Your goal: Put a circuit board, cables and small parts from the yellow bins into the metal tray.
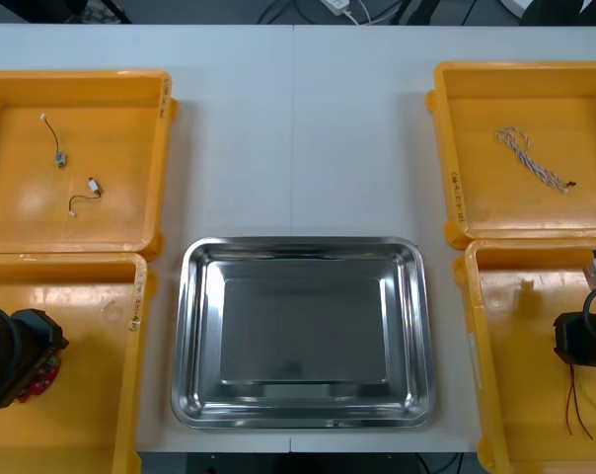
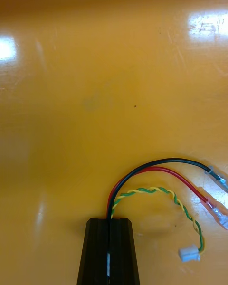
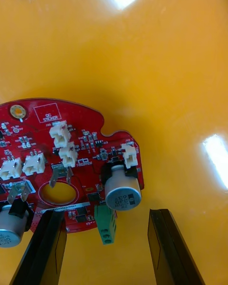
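My right gripper [image 2: 110, 228] is shut on a bundle of cables [image 2: 161, 180]: one black, one red, and a twisted yellow and green one. Their loose ends curl out just beyond the fingertips over the bin floor. In the front view this gripper [image 1: 584, 341] is inside the near right yellow bin [image 1: 515, 326], with the cables [image 1: 574, 405] trailing toward me. My left gripper [image 3: 104, 216] stands open in the near left yellow bin [image 1: 91, 326], and the edge of a round red circuit board [image 3: 71, 142] lies between its fingers. The metal tray [image 1: 194, 336] sits bare at the middle.
The far left yellow bin [image 1: 130, 89] holds two small metal parts [image 1: 60, 158] on short wires. A pale twisted cable [image 1: 531, 158] lies in the far right yellow bin [image 1: 456, 99]. Open table runs between the bins behind the tray.
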You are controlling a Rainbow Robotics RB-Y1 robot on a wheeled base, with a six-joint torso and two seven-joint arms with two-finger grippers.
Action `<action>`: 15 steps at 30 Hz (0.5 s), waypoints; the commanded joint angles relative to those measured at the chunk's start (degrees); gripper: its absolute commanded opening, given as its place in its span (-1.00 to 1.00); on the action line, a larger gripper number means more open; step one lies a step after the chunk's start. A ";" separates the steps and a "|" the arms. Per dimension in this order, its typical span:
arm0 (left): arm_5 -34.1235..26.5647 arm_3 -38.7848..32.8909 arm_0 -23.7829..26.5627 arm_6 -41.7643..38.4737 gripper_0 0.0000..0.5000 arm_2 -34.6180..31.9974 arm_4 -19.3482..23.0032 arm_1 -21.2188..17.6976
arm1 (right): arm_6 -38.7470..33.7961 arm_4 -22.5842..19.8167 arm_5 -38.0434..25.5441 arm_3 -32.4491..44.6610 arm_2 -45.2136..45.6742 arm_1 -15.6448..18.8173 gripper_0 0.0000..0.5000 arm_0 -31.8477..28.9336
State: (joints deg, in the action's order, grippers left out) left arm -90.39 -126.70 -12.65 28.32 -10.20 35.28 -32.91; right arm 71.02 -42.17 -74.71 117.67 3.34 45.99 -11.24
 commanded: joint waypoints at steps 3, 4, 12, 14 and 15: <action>0.74 -0.21 -1.77 2.44 1.00 1.42 -1.09 0.66 | 2.81 0.24 0.09 -0.34 -2.02 -0.28 -1.00 -0.36; 0.74 -0.21 -1.68 2.44 1.00 1.59 -1.09 0.66 | 2.81 0.24 0.00 -0.34 -1.94 -0.28 -1.00 -0.27; 1.36 -0.04 -2.03 2.53 0.11 2.21 -1.70 0.39 | 2.72 -0.55 -6.59 0.45 0.96 -0.28 -1.00 3.33; 1.45 -0.04 -2.03 2.53 -0.67 2.47 -1.79 0.30 | 2.63 -0.81 -9.22 0.89 2.02 -0.28 -1.00 4.74; 1.62 -0.04 -2.12 2.53 -0.98 2.56 -1.79 0.30 | 2.54 -0.90 -11.16 1.24 2.72 -0.28 -1.00 5.62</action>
State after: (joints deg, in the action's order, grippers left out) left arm -89.65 -126.51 -12.86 28.51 -8.67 34.23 -32.91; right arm 71.02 -42.33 -82.43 117.67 3.47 45.98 -8.07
